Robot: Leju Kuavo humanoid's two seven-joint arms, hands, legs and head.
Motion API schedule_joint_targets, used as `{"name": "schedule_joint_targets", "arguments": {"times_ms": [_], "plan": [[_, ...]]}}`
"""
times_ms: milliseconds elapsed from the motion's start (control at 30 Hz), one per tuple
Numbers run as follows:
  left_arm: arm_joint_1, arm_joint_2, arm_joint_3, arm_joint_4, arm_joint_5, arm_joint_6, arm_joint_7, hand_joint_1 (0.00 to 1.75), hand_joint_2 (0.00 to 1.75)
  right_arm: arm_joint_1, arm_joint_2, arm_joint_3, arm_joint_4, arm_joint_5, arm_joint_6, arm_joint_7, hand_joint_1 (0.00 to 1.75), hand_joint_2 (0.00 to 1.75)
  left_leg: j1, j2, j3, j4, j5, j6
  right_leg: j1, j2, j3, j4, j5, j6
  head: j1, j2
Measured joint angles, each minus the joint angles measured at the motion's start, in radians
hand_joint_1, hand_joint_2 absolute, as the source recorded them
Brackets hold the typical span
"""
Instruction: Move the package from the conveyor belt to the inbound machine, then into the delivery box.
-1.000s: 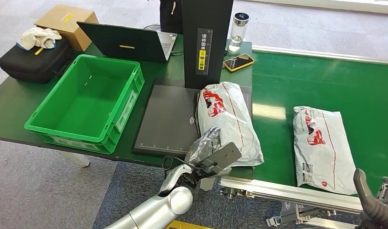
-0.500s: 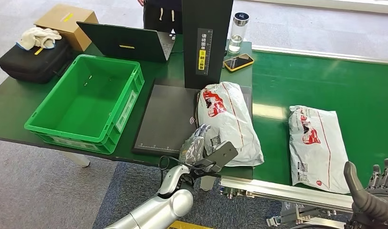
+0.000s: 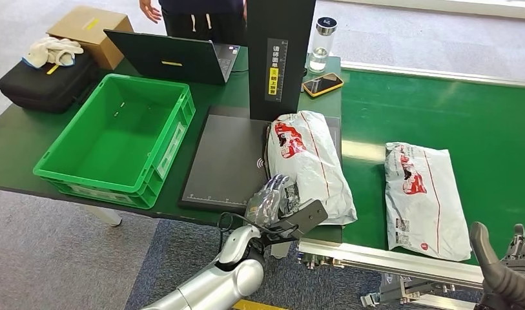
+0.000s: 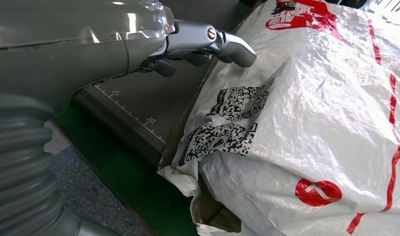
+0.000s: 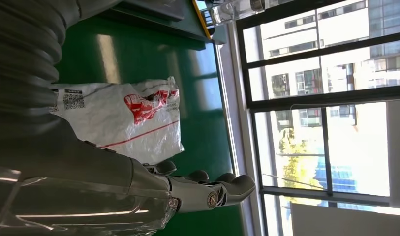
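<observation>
I see a crinkled white plastic package (image 3: 309, 162) with red print lying centre frame on the flat black scanner pad (image 3: 224, 158). My left hand (image 3: 270, 200) sits at its near edge, fingers loosely extended, holding nothing. A second glossy package (image 3: 422, 191) lies right of centre on the smooth green belt (image 3: 440, 116). My right hand (image 3: 508, 274), lower right corner, is spread and empty. The ribbed green crate (image 3: 114, 139) stands left.

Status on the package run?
Done: one package lies on the inbound machine's pad. In hand: the left hand sits at its near end, holding nothing. Left: the green box is empty, and another package waits on the belt.
</observation>
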State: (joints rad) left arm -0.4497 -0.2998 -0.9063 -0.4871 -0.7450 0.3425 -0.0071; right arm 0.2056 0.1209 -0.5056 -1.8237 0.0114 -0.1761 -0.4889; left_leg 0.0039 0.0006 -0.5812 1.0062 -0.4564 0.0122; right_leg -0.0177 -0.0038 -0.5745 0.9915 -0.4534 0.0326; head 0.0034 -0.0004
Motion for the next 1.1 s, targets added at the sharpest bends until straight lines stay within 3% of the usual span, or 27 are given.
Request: {"name": "schedule_joint_targets", "arguments": {"times_ms": [467,733,1100], "plan": [[-0.003,-0.003,0.011,0.0,-0.032,0.028,0.017,0.0,1.75,0.005,-0.003,0.057,-0.007,0.037,-0.024,-0.013,0.0,1.75,0.0,0.0,0.0,0.0,0.0,0.0,0.0,0.0,0.0,0.0,0.0,0.0,0.0,0.0],[0.0,-0.006,0.096,-0.004,0.017,0.084,-0.024,0.0,1.75,-0.002,-0.019,0.088,0.002,0.136,-0.154,-0.057,0.0,1.75,0.0,0.0,0.0,0.0,0.0,0.0,0.0,0.0,0.0,0.0,0.0,0.0,0.0,0.0],[-0.005,-0.018,0.132,-0.011,0.0,0.048,-0.027,0.0,1.75,-0.005,-0.022,0.084,0.063,0.224,-0.159,0.038,0.0,1.75,0.0,0.0,0.0,0.0,0.0,0.0,0.0,0.0,0.0,0.0,0.0,0.0,0.0,0.0]]}}
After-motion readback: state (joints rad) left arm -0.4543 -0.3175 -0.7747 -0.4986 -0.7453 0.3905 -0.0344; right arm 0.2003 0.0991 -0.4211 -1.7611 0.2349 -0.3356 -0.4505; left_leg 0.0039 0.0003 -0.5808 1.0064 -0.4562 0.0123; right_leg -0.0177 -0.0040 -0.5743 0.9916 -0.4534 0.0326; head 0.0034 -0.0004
